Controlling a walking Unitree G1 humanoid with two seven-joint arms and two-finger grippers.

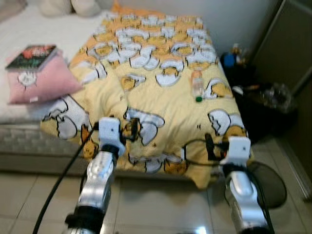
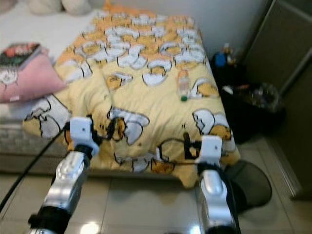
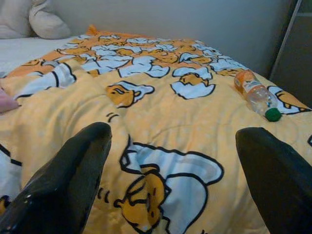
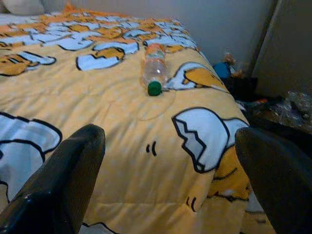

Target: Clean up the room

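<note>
Approach step, I judge. Both arms are raised at the bed's foot edge: the left claw and right claw are each spread wide, holding nothing. Farther on, a plastic bottle lies on the yellow blanket near the bed's right edge. Next, the right claw must reach forward to it.

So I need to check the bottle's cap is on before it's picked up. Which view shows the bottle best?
The left wrist view: the plastic bottle shows largest and sharpest there, its green cap on, beyond the open left claw fingers. The right wrist view shows it a little smaller; both eye views show it small and blurred on the yellow blanket.
</note>
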